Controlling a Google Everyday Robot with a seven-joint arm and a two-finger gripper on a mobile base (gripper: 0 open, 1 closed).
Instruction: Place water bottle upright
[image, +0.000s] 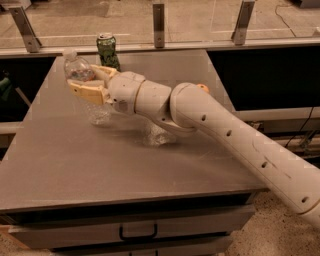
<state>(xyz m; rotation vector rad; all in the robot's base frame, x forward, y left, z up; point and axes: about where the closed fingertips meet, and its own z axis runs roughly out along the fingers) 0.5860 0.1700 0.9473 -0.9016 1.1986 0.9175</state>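
The water bottle (92, 102) is clear and ribbed, with a white cap and a red-and-teal band near its neck. It stands nearly upright at the left of the grey table (100, 165), top leaning slightly left, base at or just above the surface. My gripper (90, 82) reaches in from the right and is shut on the bottle's upper half, with one tan finger (87, 92) in front and the other behind.
A crushed green can (107, 50) stands at the table's back edge, just behind the gripper. An orange object (203, 88) peeks out behind my arm. A clear plastic item (157, 135) lies under the arm. A glass railing runs behind the table.
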